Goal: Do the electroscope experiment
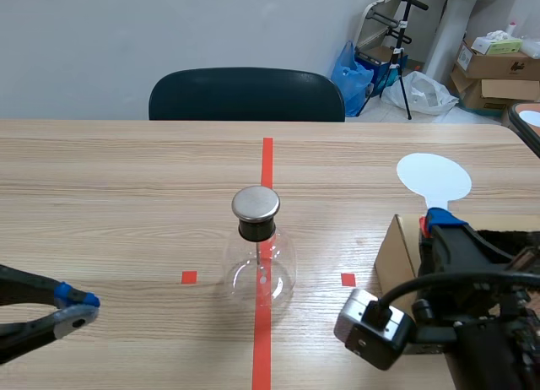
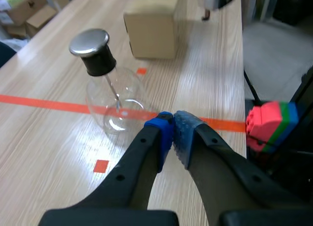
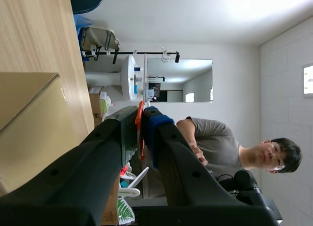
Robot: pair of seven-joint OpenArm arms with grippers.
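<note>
Two grippers sit low at the near side of the table [image 1: 126, 196], one at each side. The electroscope flask [image 1: 259, 268] stands upright between them on the red tape line [image 1: 267, 162]. It is a round, clear glass flask with a black stopper [image 1: 256, 230] in its neck and a flat metal cap [image 1: 256, 203] on top. In the left wrist view a thin rod [image 2: 113, 89] hangs from the stopper into the glass.

The left gripper [image 1: 80, 310] is well apart from the flask. Its blue pads are pressed together with nothing between them, and the flask stands ahead of its fingertips.

The right gripper [image 1: 434, 221] is clamped on the white paddle [image 1: 433, 179]. The paddle's round disc stands beyond the fingers, and its narrow stem runs down into them. In the right wrist view a thin orange-red strip [image 3: 141, 133] is pinched between the two pads. This gripper hangs over the far edge of a cardboard box [image 1: 392, 255] that rests on the table to the right of the flask, near it but apart.

A dark chair [image 1: 246, 94] stands at the table's far side. The right wrist view takes in a person in a grey T-shirt [image 3: 210, 138] in the room beyond. In the left wrist view a pink, green and blue block [image 2: 271, 125] sits off the table's edge, beside the gripper.
</note>
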